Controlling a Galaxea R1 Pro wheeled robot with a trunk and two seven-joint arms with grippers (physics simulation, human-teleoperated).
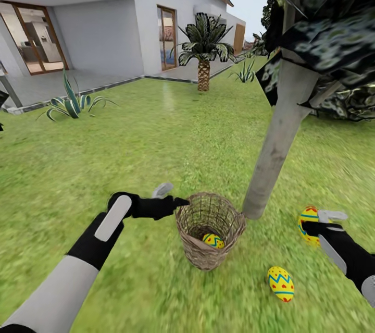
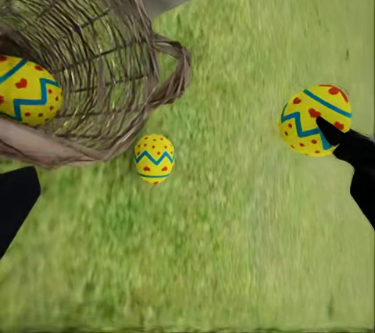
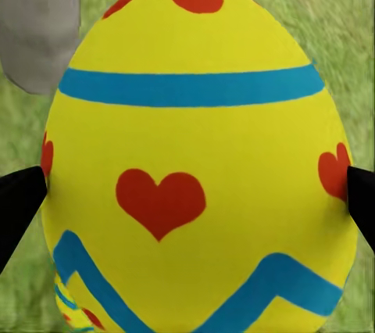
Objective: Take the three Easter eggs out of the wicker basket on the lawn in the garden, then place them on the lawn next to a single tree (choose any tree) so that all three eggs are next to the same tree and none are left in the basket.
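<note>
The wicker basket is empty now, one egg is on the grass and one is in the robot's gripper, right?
Not empty: the head view shows an Easter egg inside the wicker basket. One egg is on the lawn; the right gripper holds another.

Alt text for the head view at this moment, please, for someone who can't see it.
On the lawn, a wicker basket with one Easter egg inside stands beside a pale tree trunk. A second egg lies on the grass; the right gripper holds a third egg. The left gripper hovers by the basket's rim.

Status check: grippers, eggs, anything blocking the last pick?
Right gripper shut on egg. Left gripper open at basket rim. One egg in basket, one on lawn. Nothing blocking.
</note>
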